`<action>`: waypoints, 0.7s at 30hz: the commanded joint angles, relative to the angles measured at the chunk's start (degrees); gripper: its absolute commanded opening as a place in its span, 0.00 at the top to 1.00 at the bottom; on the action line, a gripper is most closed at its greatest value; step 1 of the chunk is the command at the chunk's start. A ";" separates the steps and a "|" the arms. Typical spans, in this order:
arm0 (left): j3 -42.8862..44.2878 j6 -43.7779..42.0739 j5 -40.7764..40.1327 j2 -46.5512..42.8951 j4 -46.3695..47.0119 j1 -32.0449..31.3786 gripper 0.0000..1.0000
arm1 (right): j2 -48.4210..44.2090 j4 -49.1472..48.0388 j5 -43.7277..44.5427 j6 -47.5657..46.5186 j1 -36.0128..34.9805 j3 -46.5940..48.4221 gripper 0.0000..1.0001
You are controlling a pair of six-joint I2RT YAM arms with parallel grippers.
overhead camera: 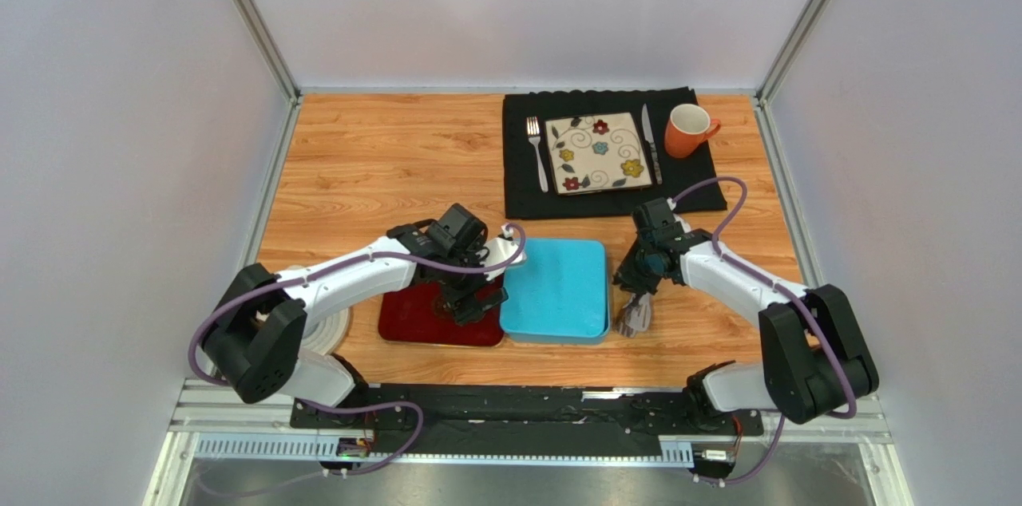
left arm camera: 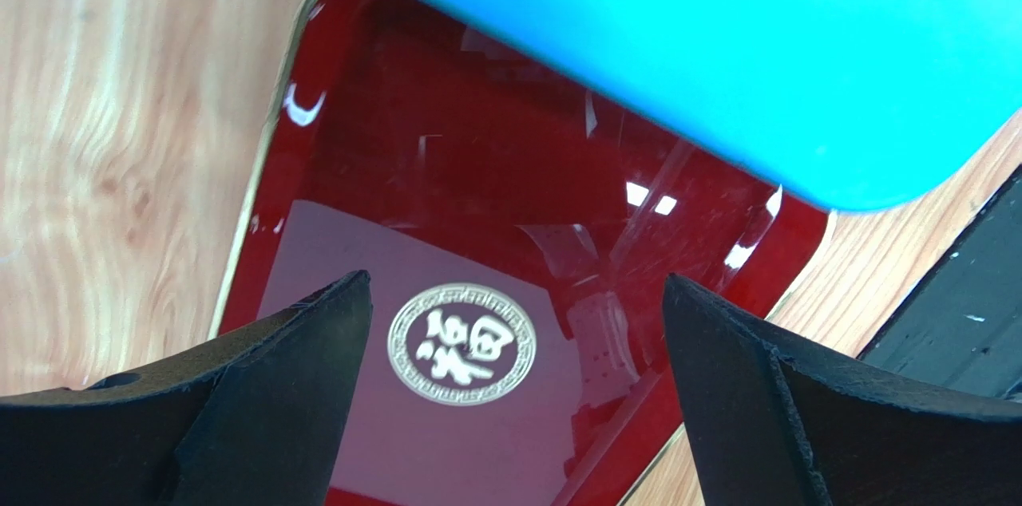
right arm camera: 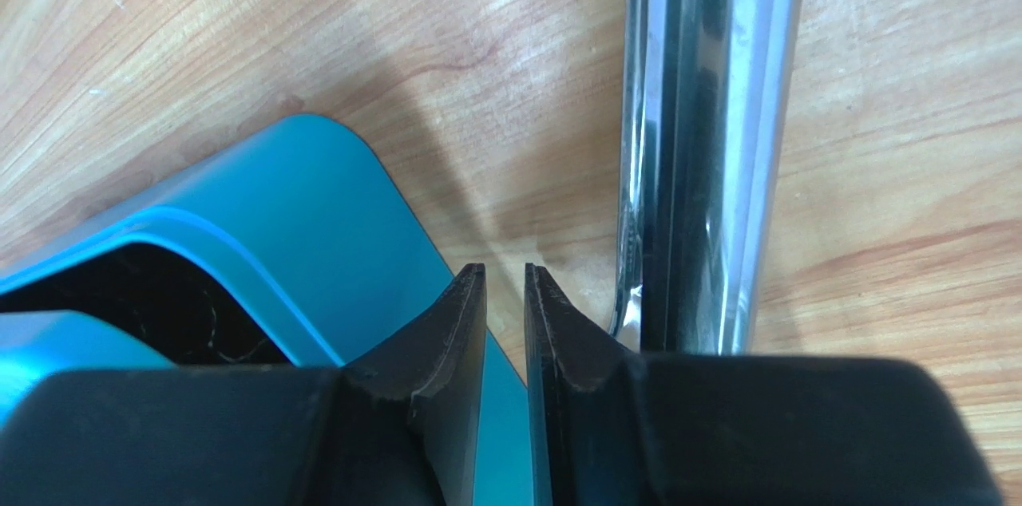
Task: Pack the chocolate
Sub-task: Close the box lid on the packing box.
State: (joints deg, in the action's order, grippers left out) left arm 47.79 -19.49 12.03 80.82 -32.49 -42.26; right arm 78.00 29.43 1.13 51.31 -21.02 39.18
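Note:
No chocolate shows in any view. A blue box (overhead camera: pixel 554 288) lies at the table's front middle. It also shows in the left wrist view (left arm camera: pixel 720 39) and the right wrist view (right arm camera: pixel 324 207), where a dark gap shows under its edge. A glossy dark red tray (overhead camera: pixel 414 317) with a round pale emblem (left arm camera: pixel 462 342) lies against its left side. My left gripper (overhead camera: pixel 466 305) (left arm camera: pixel 516 285) is open and empty just above the red tray (left arm camera: pixel 480 171). My right gripper (overhead camera: pixel 632 288) (right arm camera: pixel 505 270) is nearly shut and empty by the box's right edge. A dark, clear-wrapped piece (overhead camera: pixel 636 317) (right arm camera: pixel 696 135) stands beside it.
A black placemat (overhead camera: pixel 516 201) at the back holds a flowered square plate (overhead camera: pixel 599 153), a fork (overhead camera: pixel 536 153), a knife (overhead camera: pixel 649 143) and an orange mug (overhead camera: pixel 689 130). A white round object (overhead camera: pixel 326 335) lies under my left arm. Side walls close in the table.

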 commanded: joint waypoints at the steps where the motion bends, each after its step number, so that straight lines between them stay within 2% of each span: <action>1: 3.89 -0.47 1.59 2.15 2.34 -1.33 0.01 | -2.85 -1.83 -2.17 1.60 0.01 -1.65 0.79; 21: 10.83 2.96 2.73 6.37 1.91 -4.85 0.01 | -4.61 -3.15 -2.80 5.38 -5.18 -3.93 0.80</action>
State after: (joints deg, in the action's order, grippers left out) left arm 55.90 -18.13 12.99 86.87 -31.81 -46.30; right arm 74.15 28.40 -1.32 54.92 -24.95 35.07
